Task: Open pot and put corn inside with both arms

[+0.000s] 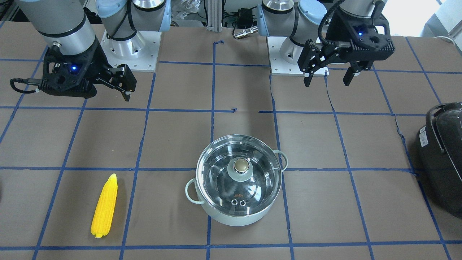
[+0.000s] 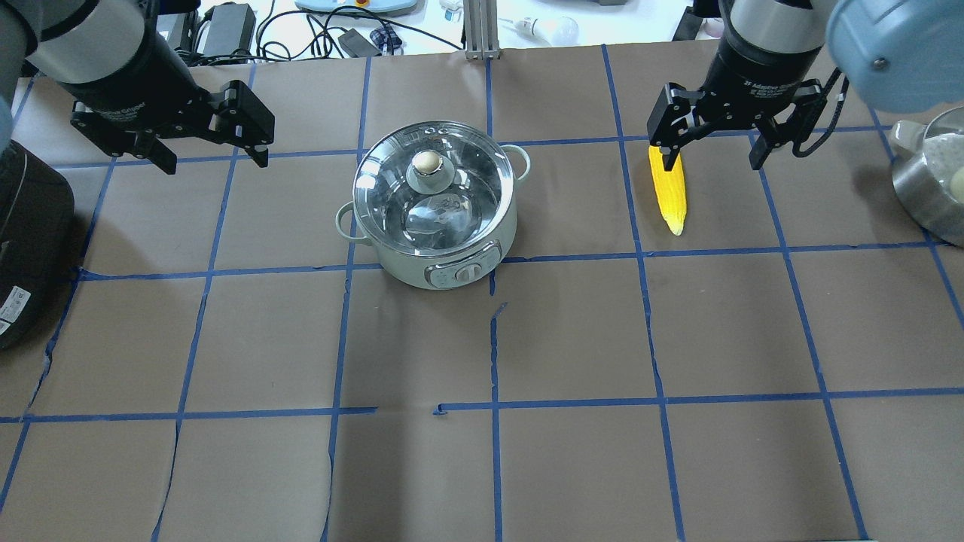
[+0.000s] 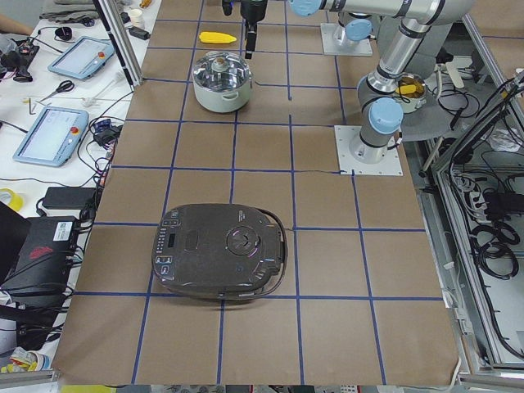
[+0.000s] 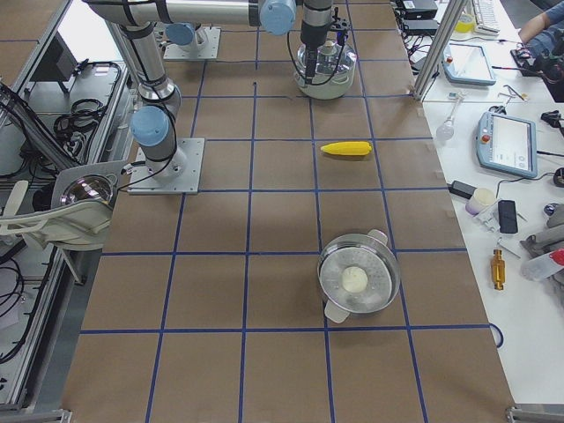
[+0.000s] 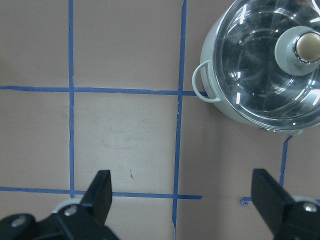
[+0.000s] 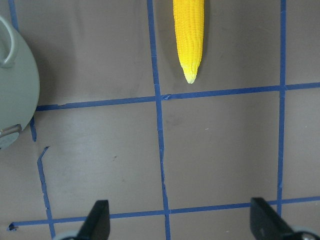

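The pale mint-green pot (image 1: 240,213) stands mid-table with its glass lid (image 2: 392,181) on and the beige knob (image 2: 427,161) on top. The yellow corn (image 2: 669,192) lies flat on the brown paper to the pot's right in the overhead view, and also shows in the front view (image 1: 105,206). My left gripper (image 2: 213,158) hangs open and empty above the table, left of the pot. My right gripper (image 2: 713,160) hangs open and empty above the table, short of the corn. The left wrist view shows the pot (image 5: 235,107) ahead to the right. The right wrist view shows the corn (image 6: 188,35) ahead.
A black appliance (image 2: 22,248) sits at the table's left edge. A steel pot without a lid (image 2: 930,188) stands at the right edge. Blue tape lines grid the brown paper. Cables and devices lie beyond the far edge.
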`<state>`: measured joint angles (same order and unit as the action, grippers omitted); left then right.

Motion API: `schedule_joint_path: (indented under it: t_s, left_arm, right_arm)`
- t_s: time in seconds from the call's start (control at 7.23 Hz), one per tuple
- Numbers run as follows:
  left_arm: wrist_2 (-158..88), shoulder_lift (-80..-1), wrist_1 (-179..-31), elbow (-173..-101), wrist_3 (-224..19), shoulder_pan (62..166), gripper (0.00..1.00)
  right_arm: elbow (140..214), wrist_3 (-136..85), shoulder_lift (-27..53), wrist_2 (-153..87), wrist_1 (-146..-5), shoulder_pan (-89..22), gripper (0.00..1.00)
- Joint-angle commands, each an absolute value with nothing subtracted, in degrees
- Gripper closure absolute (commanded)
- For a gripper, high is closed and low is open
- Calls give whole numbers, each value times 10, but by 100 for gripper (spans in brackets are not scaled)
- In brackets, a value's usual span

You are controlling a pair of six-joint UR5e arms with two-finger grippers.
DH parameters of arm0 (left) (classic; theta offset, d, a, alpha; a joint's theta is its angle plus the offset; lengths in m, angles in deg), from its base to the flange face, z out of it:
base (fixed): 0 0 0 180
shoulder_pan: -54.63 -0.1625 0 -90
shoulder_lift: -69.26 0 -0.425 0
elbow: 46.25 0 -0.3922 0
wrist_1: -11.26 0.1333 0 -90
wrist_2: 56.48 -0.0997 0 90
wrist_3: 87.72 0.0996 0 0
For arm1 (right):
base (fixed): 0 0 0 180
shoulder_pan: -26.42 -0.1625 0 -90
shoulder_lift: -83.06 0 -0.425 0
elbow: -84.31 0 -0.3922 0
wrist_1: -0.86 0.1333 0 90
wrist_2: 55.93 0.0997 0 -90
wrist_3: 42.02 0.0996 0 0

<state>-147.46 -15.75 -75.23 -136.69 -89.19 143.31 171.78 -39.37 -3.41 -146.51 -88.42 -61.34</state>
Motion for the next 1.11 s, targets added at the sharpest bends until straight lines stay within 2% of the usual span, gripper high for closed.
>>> schedule_joint_path:
  t_s: [0.0, 0.97]
  left_arm:
    - [-1474, -157, -753, -1367, -891, 1433, 0]
    - [-1474, -157, -754, -1368, -891, 1433, 0]
  right_arm:
    - [1714, -388, -31, -1476, -883, -605, 0]
    - [1714, -396, -51, -1464, -850, -616, 0]
